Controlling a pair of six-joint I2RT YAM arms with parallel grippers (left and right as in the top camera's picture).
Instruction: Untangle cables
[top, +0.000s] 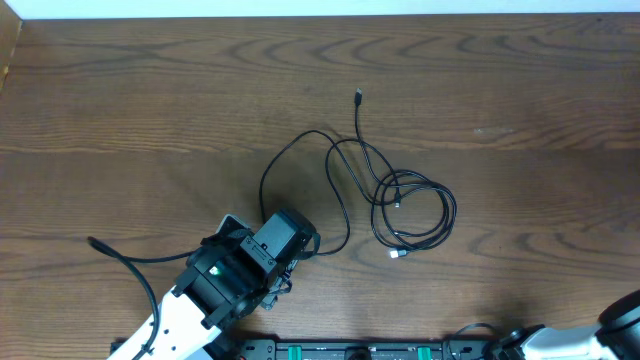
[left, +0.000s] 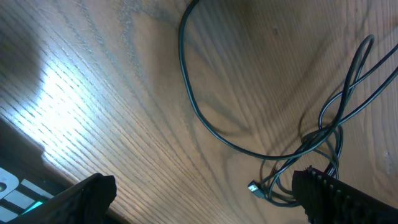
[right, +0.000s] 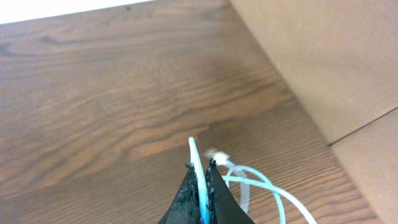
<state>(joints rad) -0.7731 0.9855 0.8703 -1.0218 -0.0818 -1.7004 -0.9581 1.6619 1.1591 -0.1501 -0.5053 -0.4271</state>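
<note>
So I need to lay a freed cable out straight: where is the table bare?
Bare wood lies beyond the plug toward the table's far edge, and right of the black cables up to the right side. Crowded: between the cables' loop and the left arm.

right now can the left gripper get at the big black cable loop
Probably yes: the left gripper is open, and the black cable loop lies on the table just ahead, nothing between.

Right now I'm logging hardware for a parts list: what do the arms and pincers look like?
The left arm has a white link, a boxy black wrist with a green light, and a thick black cable. The left pincer and right pincer have black tapered fingers, textured pads.
</note>
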